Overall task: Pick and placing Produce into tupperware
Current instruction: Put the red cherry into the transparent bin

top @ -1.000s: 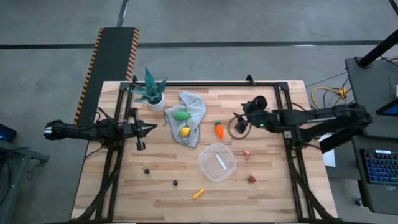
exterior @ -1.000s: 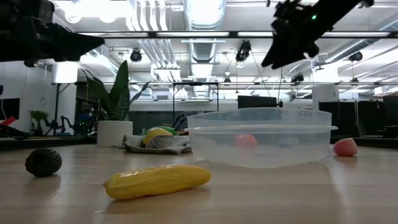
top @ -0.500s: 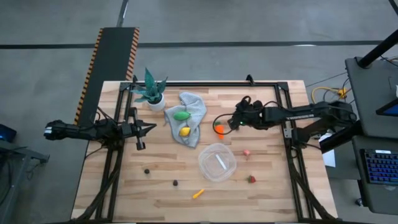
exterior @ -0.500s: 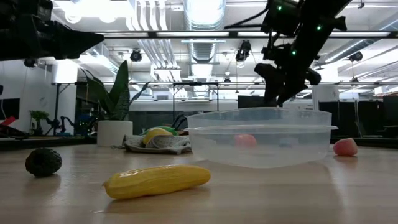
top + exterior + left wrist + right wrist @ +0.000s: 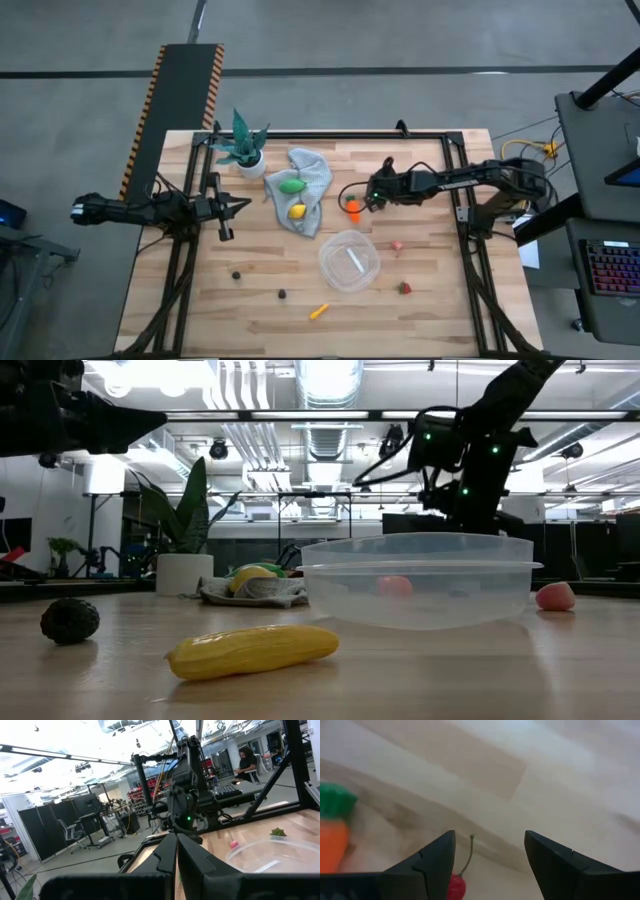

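— Carrot [image 5: 352,208] first: where is it sitting?

— It is lying on the bare wood of the table [image 5: 430,300], just beside the grey cloth [image 5: 312,178] and above the tupperware [image 5: 349,261] in the high view. My right gripper [image 5: 366,199] is hovering low right next to it, fingers [image 5: 432,862] standing apart with nothing between them. In my right wrist view the carrot [image 5: 334,837] is showing off to one side, and a small red cherry [image 5: 455,885] with a thin stem is peeking out by one finger, though it is partly hidden, so I am only fairly sure of what it is.

— And the other produce?

— A green piece [image 5: 292,185] and the lemon [image 5: 297,211] are resting on the cloth. The yellow-orange sliver [image 5: 318,311] is lying below the tupperware, near the table's front edge, with two dark berries [image 5: 237,274] off to its left. A pink piece [image 5: 397,244] and a red one [image 5: 405,288] are sitting to the tupperware's right.

— Your left side?

— My left gripper [image 5: 237,207] is waiting over the table's left edge, fingers pressed together, empty.
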Tool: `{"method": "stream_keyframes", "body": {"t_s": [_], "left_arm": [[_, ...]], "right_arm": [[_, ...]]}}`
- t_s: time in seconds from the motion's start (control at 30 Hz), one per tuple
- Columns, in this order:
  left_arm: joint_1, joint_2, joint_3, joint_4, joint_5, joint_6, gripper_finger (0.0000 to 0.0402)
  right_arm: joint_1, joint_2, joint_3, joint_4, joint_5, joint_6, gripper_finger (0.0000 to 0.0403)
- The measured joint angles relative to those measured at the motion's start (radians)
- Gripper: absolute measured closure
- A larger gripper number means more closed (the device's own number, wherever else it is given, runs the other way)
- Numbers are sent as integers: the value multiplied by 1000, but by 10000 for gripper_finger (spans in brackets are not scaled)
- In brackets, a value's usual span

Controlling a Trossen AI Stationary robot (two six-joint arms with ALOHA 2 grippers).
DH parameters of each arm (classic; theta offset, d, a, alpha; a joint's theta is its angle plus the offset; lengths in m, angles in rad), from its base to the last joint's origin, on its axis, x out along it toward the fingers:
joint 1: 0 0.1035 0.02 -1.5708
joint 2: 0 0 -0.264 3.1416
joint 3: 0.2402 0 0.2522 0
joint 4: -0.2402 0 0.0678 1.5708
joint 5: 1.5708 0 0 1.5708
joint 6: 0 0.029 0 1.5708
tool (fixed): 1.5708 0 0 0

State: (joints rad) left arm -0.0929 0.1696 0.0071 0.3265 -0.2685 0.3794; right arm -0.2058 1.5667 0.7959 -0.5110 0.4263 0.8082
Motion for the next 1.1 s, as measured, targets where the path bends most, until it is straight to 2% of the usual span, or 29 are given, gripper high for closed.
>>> {"method": "stream_keyframes", "body": {"t_s": [0.37,0.7,0.87,1.1], "left_arm": [[0,0,0,3,-1,0,401],[0,5,-1,-1,-1,-1,402],[0,5,-1,-1,-1,-2,402],[0,5,-1,0,-1,-2,402]], "right_arm": [[0,98,0,61,-53,23,172],[0,94,0,65,-73,24,178],[0,96,0,68,-79,23,213],[1,96,-2,64,-93,20,290]]}}
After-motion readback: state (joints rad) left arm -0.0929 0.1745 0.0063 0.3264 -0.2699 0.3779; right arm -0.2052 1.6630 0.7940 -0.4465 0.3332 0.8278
